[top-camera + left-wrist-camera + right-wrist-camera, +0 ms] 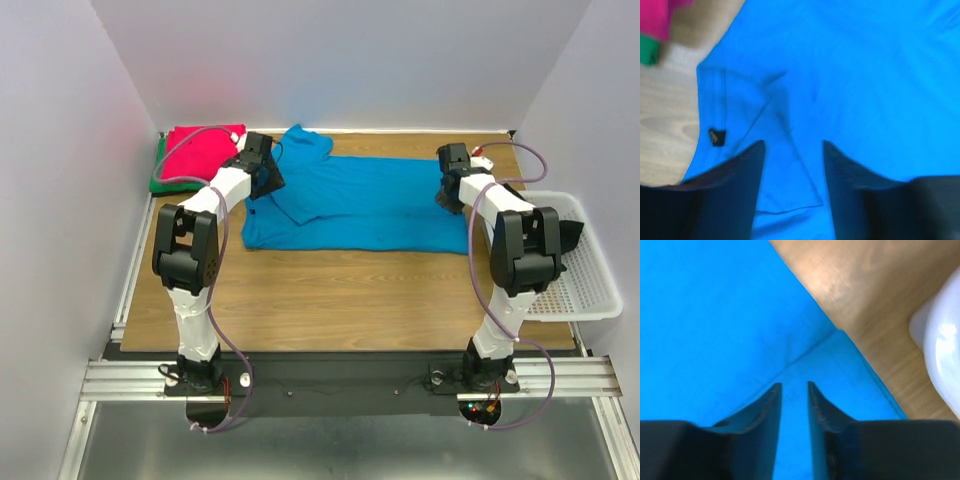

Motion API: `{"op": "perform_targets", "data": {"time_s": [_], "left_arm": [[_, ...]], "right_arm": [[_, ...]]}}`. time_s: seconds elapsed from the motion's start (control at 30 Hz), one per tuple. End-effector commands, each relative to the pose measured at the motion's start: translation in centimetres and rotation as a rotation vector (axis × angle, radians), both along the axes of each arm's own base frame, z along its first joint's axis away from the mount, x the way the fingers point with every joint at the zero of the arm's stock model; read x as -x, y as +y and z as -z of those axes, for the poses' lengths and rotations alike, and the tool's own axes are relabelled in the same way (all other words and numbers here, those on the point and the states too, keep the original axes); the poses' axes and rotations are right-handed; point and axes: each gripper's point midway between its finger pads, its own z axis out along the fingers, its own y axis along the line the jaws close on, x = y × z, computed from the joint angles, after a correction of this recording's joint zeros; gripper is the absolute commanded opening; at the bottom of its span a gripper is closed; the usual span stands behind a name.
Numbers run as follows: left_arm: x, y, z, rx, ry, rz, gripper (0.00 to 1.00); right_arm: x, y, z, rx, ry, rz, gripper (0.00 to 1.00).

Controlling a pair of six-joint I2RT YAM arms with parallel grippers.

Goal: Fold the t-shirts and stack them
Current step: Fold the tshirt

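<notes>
The bright blue t-shirt [370, 205] lies spread across the back half of the table, with one sleeve folded over its body at the left end. My left gripper [262, 178] hovers over that left end; in the left wrist view it [792, 146] is open, with the folded sleeve [770, 165] and a black label [716, 136] below. My right gripper [450, 192] is over the shirt's right end; in the right wrist view it [794, 386] is narrowly open above flat blue cloth [715, 315]. The pinkish red t-shirt [205, 145] lies folded on the green t-shirt [158, 178] at the back left.
A white mesh basket [580, 285] stands at the table's right edge, beside my right arm. A white blurred shape [940, 340] shows at the right of the right wrist view. Walls close in the table on the left, back and right.
</notes>
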Motion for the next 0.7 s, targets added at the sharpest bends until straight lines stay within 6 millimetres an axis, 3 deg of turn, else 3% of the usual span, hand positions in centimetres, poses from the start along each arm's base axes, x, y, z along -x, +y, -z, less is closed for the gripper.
{"op": "perform_targets", "data": {"time_s": [0.0, 0.07, 0.17, 0.2, 0.23, 0.27, 0.3, 0.37, 0.4, 0.47, 0.67], "left_arm": [[-3.2, -0.2, -5.3, 0.006, -0.118, 0.018, 0.64], [-3.1, -0.2, -6.4, 0.003, -0.119, 0.026, 0.72], [-1.8, -0.2, -8.6, 0.035, -0.157, 0.03, 0.75], [-0.8, -0.2, -7.5, 0.044, -0.141, 0.034, 0.76], [0.1, -0.2, -8.8, 0.064, -0.174, 0.042, 0.77], [1.1, -0.5, -8.6, 0.087, -0.17, 0.051, 0.77], [3.0, -0.2, -5.9, 0.097, -0.111, 0.041, 0.77], [4.7, -0.8, -5.9, 0.145, -0.131, 0.058, 0.77], [6.4, -0.6, -3.3, 0.147, -0.08, 0.051, 0.77], [7.8, -1.5, -1.8, 0.205, -0.063, 0.078, 0.77], [7.9, -1.6, 2.2, 0.195, 0.005, 0.071, 0.77]], "right_arm": [[-2.9, -0.2, -3.2, 0.028, -0.074, -0.07, 0.4], [-3.0, 0.9, -4.2, -0.008, -0.089, -0.133, 0.53], [-1.9, 2.4, -4.7, -0.076, -0.093, -0.209, 0.64], [-1.6, 2.9, -4.9, -0.091, -0.092, -0.24, 0.72], [-1.2, 3.5, -4.8, -0.109, -0.084, -0.272, 0.75], [-0.7, 4.5, -4.5, -0.152, -0.075, -0.314, 0.8], [0.1, 5.0, -4.2, -0.161, -0.064, -0.344, 0.9], [1.1, 6.6, -3.6, -0.19, -0.046, -0.406, 1.0], [1.2, 7.1, -3.4, -0.189, -0.048, -0.426, 1.0], [1.9, 8.5, -2.1, -0.189, -0.025, -0.473, 1.0], [3.0, 9.6, 1.4, -0.216, 0.046, -0.475, 1.0]]}}
